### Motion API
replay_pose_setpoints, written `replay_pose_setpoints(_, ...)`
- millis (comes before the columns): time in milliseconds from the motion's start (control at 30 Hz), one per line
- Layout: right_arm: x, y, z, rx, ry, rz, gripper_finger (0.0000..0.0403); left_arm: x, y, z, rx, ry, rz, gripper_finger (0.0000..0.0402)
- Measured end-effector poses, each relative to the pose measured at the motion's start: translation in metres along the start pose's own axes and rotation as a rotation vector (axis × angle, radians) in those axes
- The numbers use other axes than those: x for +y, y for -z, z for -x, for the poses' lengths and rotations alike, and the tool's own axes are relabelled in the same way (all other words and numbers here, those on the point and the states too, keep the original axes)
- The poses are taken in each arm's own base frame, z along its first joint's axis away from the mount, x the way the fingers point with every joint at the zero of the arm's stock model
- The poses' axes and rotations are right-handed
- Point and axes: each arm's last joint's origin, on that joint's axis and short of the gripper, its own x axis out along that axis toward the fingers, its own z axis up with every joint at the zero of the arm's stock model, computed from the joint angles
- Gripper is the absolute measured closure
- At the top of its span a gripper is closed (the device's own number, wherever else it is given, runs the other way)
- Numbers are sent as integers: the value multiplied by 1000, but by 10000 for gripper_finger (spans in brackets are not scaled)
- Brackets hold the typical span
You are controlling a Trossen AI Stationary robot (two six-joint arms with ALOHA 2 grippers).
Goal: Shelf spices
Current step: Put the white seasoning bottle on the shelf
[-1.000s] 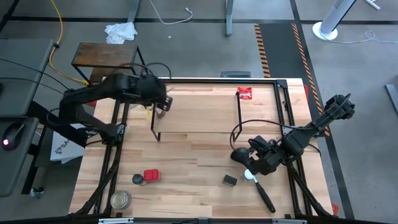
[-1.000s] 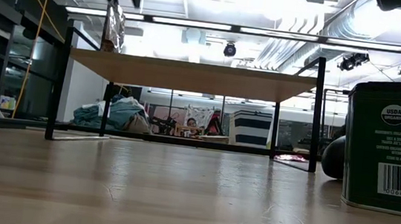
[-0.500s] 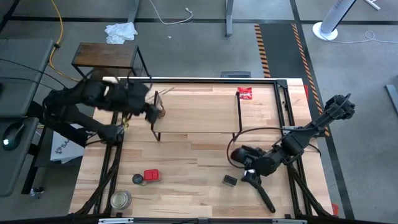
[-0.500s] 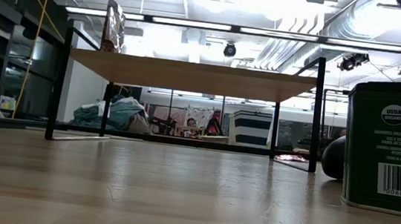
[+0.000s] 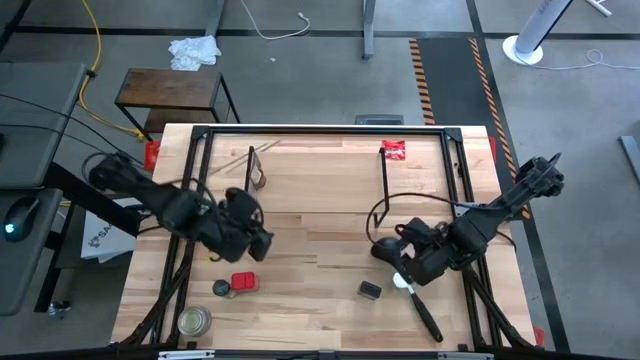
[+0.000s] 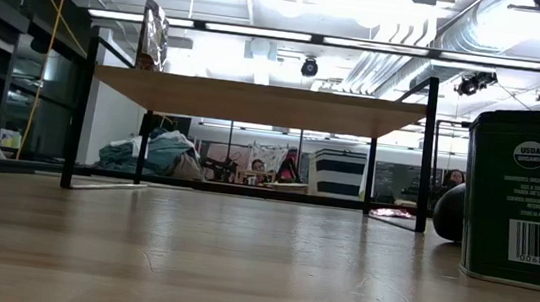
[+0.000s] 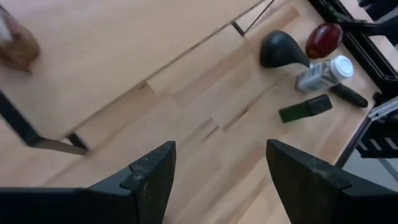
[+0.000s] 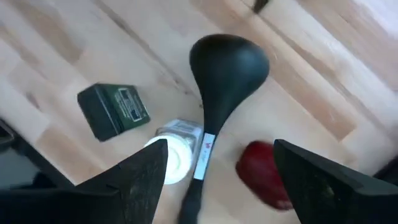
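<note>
One clear bag with brown contents (image 5: 257, 177) already stands on the shelf (image 5: 320, 185); the red tin (image 5: 243, 283), black box (image 5: 370, 290) and white-capped jar (image 5: 400, 281) wait on the table (image 5: 300, 290). The left gripper (image 5: 255, 240) hangs open and empty above the red tin, likely its next pick. The right gripper (image 5: 400, 268), also open and empty, hovers over the white-capped jar beside a black ladle (image 8: 227, 62).

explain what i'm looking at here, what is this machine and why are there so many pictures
Two dark robot arms work at a butcher-block table. One picture looks straight down, one looks level across the tabletop, and two come from cameras on the wrists. The left arm hovers at the front left. The right arm is over a black ladle and a white-capped jar. Both sets of jaws are open and hold nothing. A low plywood shelf on black wire legs carries a clear bag with brown contents. On the table lie a red square tin, a dark-lidded glass jar, a wider metal-lidded jar and a small dark green box.
</note>
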Motion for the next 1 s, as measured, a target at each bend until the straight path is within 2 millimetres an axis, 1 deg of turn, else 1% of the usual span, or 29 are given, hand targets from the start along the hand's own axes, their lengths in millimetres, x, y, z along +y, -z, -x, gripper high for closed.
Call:
replay_pose_setpoints(100, 11, 2, -7, 63, -6, -74, 114, -6, 8, -10, 0, -13, -3, 156)
replay_pose_setpoints(200, 21, 8, -24, 116, 48, -95, 114, -11, 11, -16, 0, -3, -4, 156)
replay_pose_setpoints(300, 29, 11, -38, 127, 88, -115, 114, -11, 11, -17, -2, 4, -2, 156)
replay_pose_setpoints(400, 37, 11, -47, 127, 72, -146, 114, -12, 11, -17, -5, 7, 0, 156)
replay_pose_setpoints(500, 42, 13, -56, 132, 95, -184, 114, -12, 11, -17, -5, 11, 2, 156)
replay_pose_setpoints(633, 47, 16, -69, 144, 134, -182, 114, -13, 11, -17, -6, 14, 4, 156)
replay_pose_setpoints(733, 53, 18, -79, 151, 130, -170, 114, -13, 11, -17, -7, 15, 4, 156)
replay_pose_setpoints(1000, 60, 22, -100, 185, 178, -127, 114, -13, 11, -17, -7, 16, 5, 156)
